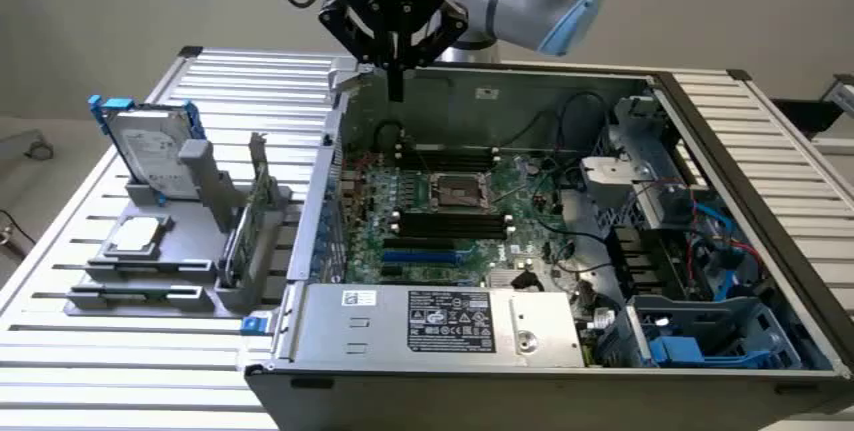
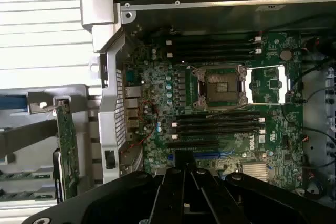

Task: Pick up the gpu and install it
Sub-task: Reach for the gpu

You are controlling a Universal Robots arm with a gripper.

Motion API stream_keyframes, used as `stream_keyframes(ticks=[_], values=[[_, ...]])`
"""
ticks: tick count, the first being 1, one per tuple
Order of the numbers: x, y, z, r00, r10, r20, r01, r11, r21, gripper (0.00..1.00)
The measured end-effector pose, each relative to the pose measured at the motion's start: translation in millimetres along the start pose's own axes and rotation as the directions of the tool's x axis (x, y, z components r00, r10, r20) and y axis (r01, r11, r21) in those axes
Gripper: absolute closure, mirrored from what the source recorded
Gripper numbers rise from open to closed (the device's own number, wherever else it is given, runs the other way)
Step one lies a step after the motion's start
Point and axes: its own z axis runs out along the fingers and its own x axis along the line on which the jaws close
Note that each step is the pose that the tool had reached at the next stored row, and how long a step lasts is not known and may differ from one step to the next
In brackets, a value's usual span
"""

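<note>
Green circuit board marks the gpu (image 1: 248, 231), which stands on edge in a grey holder (image 1: 147, 281) just outside the computer case (image 1: 747, 201), beside the case's side wall on the exterior view's left. The wrist view shows the card's green face (image 2: 68, 145) upright next to that same perforated wall, with its silver end bracket at one end. Nothing grips the card. The gripper (image 1: 396, 89) hangs over the rear rim of the case, above the interior and well apart from the gpu. Its black fingers (image 1: 396, 76) are pressed together into a single narrow tip with nothing between them. In the wrist view the closed gripper (image 2: 185, 170) points down over the motherboard (image 2: 231, 129) inside the case, near the blue expansion slot, with the open processor socket (image 2: 223, 85) further in. Sharing the holder with the gpu, farther from the case, are a silver hard drive with blue rails (image 1: 150, 146), standing upright, and a small square silver chip (image 1: 138, 236), lying flat. Case and holder both rest on a slatted metal table (image 1: 120, 351). A labelled power supply (image 1: 441, 321) sits at the near wall of the case.
</note>
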Motion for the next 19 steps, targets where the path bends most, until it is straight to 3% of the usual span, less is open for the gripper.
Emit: stream_keyframes(ticks=[8,19], values=[[0.1,0.0,0.0,1.0000,0.000,-0.0014,0.000,1.0000,0.0001,0.89],[48.7,-3.5,-0.8,1.0000,0.000,-0.0014,0.000,1.0000,0.0001,0.89]])
